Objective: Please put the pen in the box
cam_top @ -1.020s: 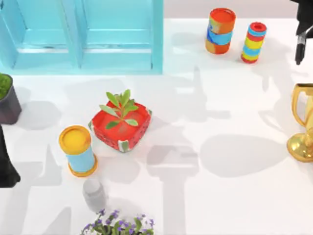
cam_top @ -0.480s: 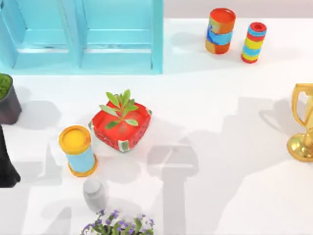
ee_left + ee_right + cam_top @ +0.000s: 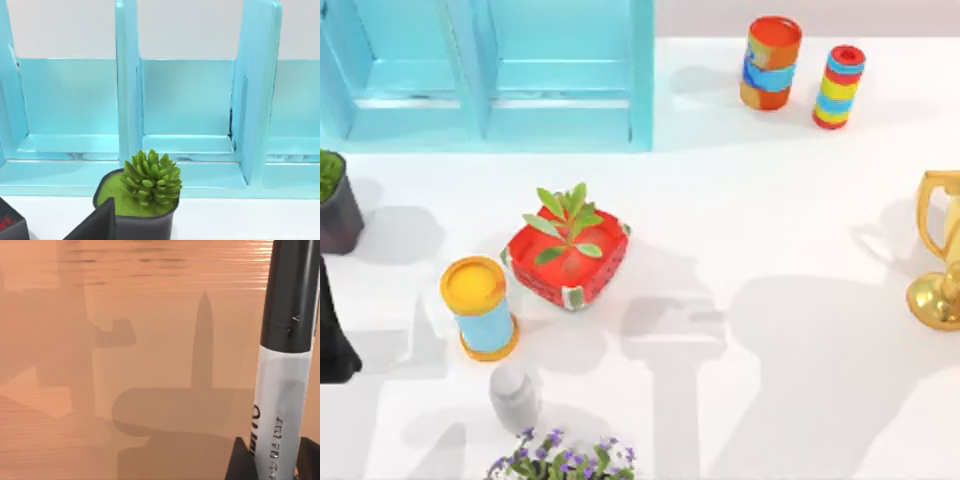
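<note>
The right gripper (image 3: 272,460) is clamped on the pen (image 3: 282,360), its two dark fingers (image 3: 240,462) pressing the grey printed middle from either side while the black end sticks out past them over a flat brownish surface (image 3: 100,340) crossed by soft shadows, the pen's own pointed shadow among them. The left arm (image 3: 332,330) is parked at the table's left edge, a dark mass beside the dark pot of green succulent (image 3: 147,187); in the left wrist view a black corner of the left gripper (image 3: 95,225) shows close to that pot, and I cannot tell whether its fingers are open or closed. Beyond the succulent stands the light blue box (image 3: 490,75), a rack of upright dividers and open compartments along the far left of the white table (image 3: 770,250). Near the middle left sits the red pot (image 3: 567,258) with a leafy plant, a yellow-topped blue can (image 3: 480,307) just beside it to the left, a grey bottle (image 3: 512,395) nearer, and purple flowers (image 3: 560,458) at the near edge. Two striped cylinders (image 3: 770,62) stand at the far right, and a gold trophy (image 3: 942,250) is at the right edge. The broad centre and near right of the table lie open, marked by arm shadows.
</note>
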